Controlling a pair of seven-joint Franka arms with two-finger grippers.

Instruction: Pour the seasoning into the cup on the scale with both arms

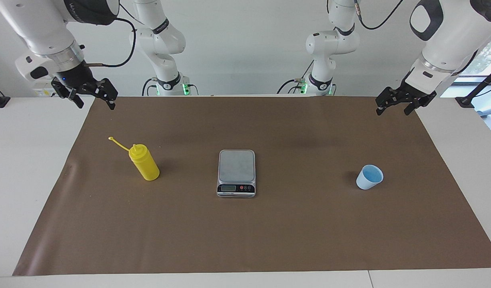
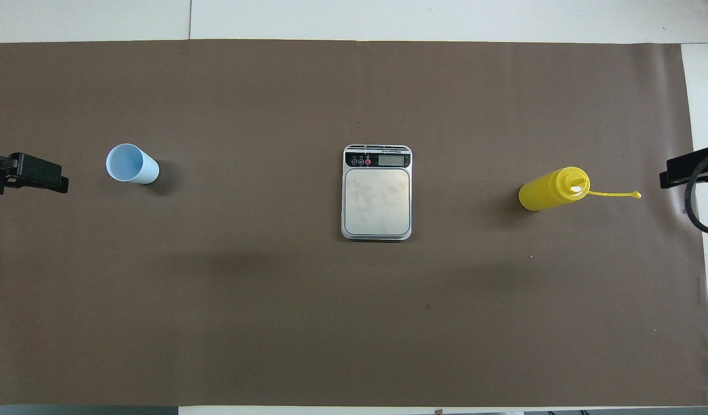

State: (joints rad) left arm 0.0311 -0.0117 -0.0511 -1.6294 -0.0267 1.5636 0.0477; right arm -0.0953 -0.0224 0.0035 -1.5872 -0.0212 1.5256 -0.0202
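Right now I have both arms parked high at opposite ends of the table. My left gripper [image 1: 401, 105] hangs over the middle of the mat's edge at the left arm's end, my right gripper [image 1: 92, 94] by the middle of the edge at the right arm's end. Both have their fingers spread wide and neither holds anything.

The layout reads as a deliberate starting line. The scale [image 1: 236, 173] sits flat in the middle of the brown mat [image 1: 245, 240], its steel platform bare and its display panel on the edge farther from the robots. The cup [image 1: 369, 177] stands upright, mouth up, well apart from the scale toward the left arm's end, so I judge it is meant for my left gripper. The seasoning [image 1: 144, 162] stands upright toward the right arm's end, also well apart from the scale, its cap off and the strap sticking out to the side, so the nozzle looks ready to pour.

To my mind, nothing of the task is done yet: the cup must go onto the platform first, then the bottle gets tipped over it.
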